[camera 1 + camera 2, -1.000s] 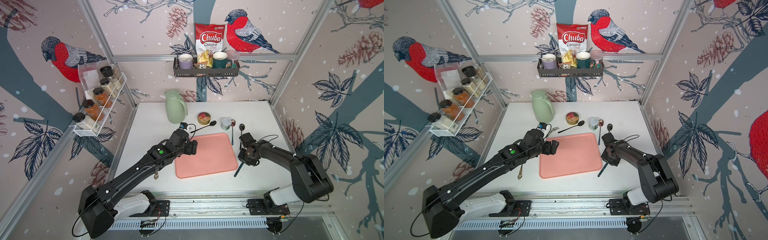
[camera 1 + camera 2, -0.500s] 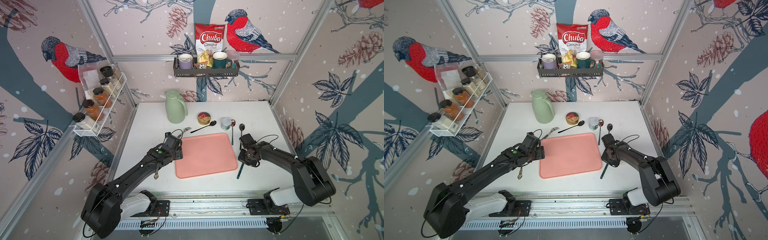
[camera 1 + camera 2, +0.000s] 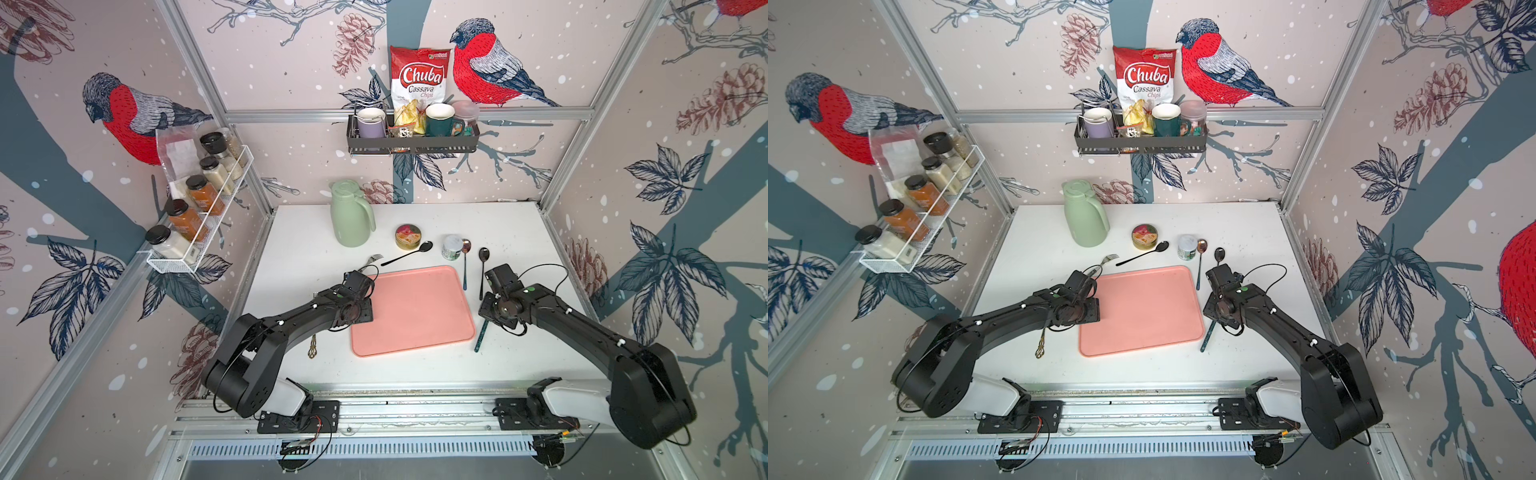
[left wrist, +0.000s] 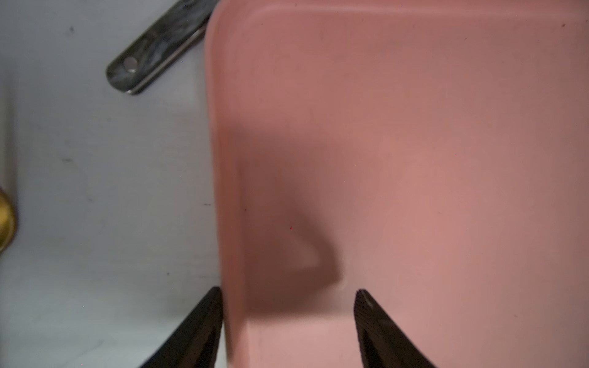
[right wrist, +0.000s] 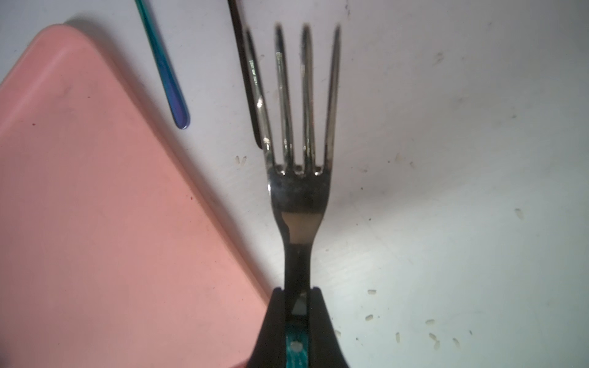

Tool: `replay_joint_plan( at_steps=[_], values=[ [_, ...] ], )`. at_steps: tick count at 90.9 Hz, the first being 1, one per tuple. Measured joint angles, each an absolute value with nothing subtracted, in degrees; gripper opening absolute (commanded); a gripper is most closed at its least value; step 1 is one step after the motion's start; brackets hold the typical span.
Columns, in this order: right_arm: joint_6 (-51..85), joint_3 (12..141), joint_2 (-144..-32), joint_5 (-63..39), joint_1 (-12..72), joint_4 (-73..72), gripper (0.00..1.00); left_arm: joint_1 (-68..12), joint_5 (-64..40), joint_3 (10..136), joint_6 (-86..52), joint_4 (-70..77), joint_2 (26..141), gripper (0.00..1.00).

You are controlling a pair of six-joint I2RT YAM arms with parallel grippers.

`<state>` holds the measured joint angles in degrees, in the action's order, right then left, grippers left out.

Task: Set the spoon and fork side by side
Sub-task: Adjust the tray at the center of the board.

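Note:
My right gripper (image 5: 298, 290) is shut on the neck of a steel fork (image 5: 299, 191), held just above the white table to the right of the pink tray (image 3: 411, 311). The fork's teal handle (image 3: 481, 337) sticks out toward the front in both top views (image 3: 1207, 336). Beyond its tines lie a dark spoon (image 3: 483, 254) and an iridescent spoon (image 3: 466, 247); a black spoon (image 3: 409, 252) lies behind the tray. My left gripper (image 4: 288, 290) is open and straddles the tray's left rim (image 4: 223, 191), one finger outside, one over the tray.
A second fork with a grey marbled handle (image 4: 156, 47) lies at the tray's far left corner (image 3: 373, 260). A gold utensil (image 3: 313, 345) lies under the left arm. Green jug (image 3: 351, 216), round tin (image 3: 408, 237) and small jar (image 3: 452, 247) stand behind.
The left arm has come down from high above the tray's left part to its left rim, and its jaws have narrowed. The right gripper has closed on the fork; its handle swung slightly straighter.

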<state>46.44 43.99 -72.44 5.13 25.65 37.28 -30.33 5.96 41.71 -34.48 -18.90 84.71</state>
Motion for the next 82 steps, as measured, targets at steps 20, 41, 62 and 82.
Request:
replay_joint_plan(
  at_steps=[20, 41, 62, 82],
  values=[
    [46.2, 53.5, -75.1, 5.1, 28.4, 40.2, 0.05, -30.2, 4.3, 45.3, -33.0, -14.0, 91.5, 0.46],
    [45.1, 58.0, -78.2, 4.6, 31.5, 41.9, 0.05, -30.1, 5.0, 52.0, -32.6, -12.3, 98.1, 0.43],
    [45.2, 62.4, -83.5, 4.7, 34.9, 42.5, 0.05, -29.8, 6.0, 51.7, -31.6, -14.3, 97.1, 0.45],
    [45.2, 72.7, -95.5, 5.5, 39.6, 42.5, 0.05, -29.8, 7.8, 47.1, -32.8, -19.2, 82.0, 0.58]
  ],
)
